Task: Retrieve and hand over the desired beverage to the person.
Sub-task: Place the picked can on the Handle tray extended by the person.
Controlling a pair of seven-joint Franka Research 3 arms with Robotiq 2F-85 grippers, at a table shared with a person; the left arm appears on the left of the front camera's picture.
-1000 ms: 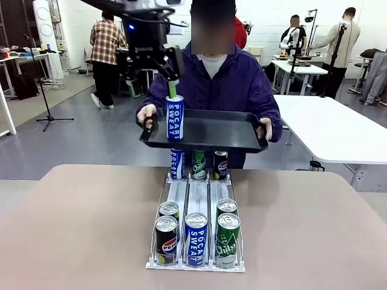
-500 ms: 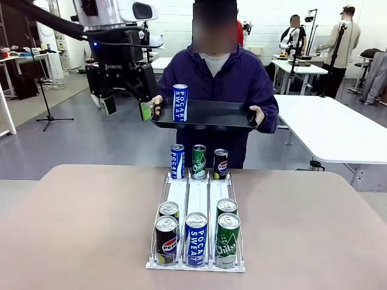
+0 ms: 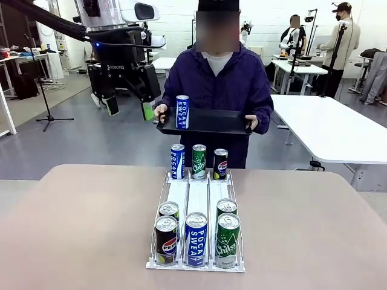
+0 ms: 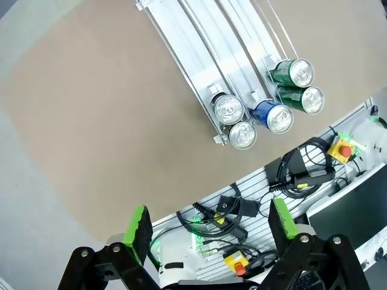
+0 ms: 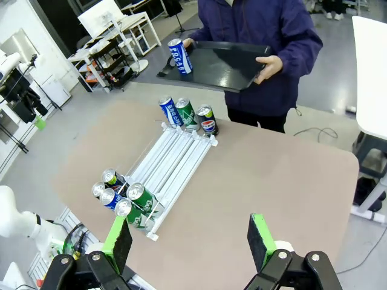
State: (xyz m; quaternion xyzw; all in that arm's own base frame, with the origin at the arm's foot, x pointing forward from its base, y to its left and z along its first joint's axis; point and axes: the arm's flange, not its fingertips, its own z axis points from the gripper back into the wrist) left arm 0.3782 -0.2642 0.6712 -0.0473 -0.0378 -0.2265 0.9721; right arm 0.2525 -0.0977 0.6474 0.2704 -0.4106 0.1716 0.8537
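Your left hand [image 3: 129,108] has swung clear to nine o'clock of the tray [image 3: 214,121] the person [image 3: 233,84] holds, open and empty; the blue can [image 3: 182,112] stands on it. The right wrist view adds your right hand [image 5: 190,235], open and empty, above the bench [image 5: 278,181].

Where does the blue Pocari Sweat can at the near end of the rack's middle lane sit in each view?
Front view: Pocari Sweat can at bottom centre, between the Pepsi can and the Chilsung can.
Left wrist view: the can is right of centre, upper half, seen from above.
Right wrist view: the can is at lower left.
Shared landmark: the white three-lane rack holding it.
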